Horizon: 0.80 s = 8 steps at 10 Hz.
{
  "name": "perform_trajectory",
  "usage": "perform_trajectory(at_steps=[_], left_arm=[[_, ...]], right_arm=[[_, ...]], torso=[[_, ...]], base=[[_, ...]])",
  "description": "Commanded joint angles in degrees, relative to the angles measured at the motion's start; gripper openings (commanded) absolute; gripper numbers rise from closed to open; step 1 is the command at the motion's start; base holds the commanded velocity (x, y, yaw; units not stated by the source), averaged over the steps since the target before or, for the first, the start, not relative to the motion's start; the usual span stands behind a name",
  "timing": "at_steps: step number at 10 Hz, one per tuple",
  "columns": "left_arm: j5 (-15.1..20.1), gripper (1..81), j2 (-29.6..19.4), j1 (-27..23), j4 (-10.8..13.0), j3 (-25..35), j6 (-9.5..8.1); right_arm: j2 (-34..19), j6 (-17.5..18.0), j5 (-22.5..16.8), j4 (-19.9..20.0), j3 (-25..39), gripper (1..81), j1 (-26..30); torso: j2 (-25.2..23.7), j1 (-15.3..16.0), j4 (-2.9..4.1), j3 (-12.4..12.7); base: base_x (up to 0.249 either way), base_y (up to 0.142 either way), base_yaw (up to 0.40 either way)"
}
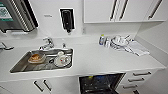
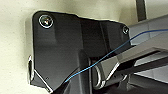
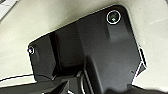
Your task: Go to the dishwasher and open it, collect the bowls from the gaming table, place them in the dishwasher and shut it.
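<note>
White kitchen table seen from above, steel sink set in its left part, chrome tap behind it. Sink holds an orange-brown dish and a white round dish. Built-in dishwasher under the table edge, door open, dark interior with racks showing, something blue inside, too blurred to name. White drawers with bar handles just right of it. Small bottles and stacked white crockery near the back right. Fingers of both grippers: cannot tell.
</note>
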Motion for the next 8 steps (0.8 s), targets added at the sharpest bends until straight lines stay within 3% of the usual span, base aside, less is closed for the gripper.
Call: perform_trajectory(at_steps=[1, 8], left_arm=[[1.8, 81.1, -0.8, 0.1, 0.9, -0.4, 0.12], [1.7, 81.1, -1.2, 0.1, 1.0, -0.4, 0.03]], right_arm=[[-0.7, 0.0, -2.4, -0.4, 0.3, 81.1, 2.0], [6.6, 2.1, -2.9, 0.7, -2.5, 81.1, 13.7]], torso=[[-5.6, 3.6, 0.00, 0.0], [-19.6, 12.4, 0.00, 0.1]], base=[[0.000, 0.000, 0.000], [0.000, 0.000, 0.000]])
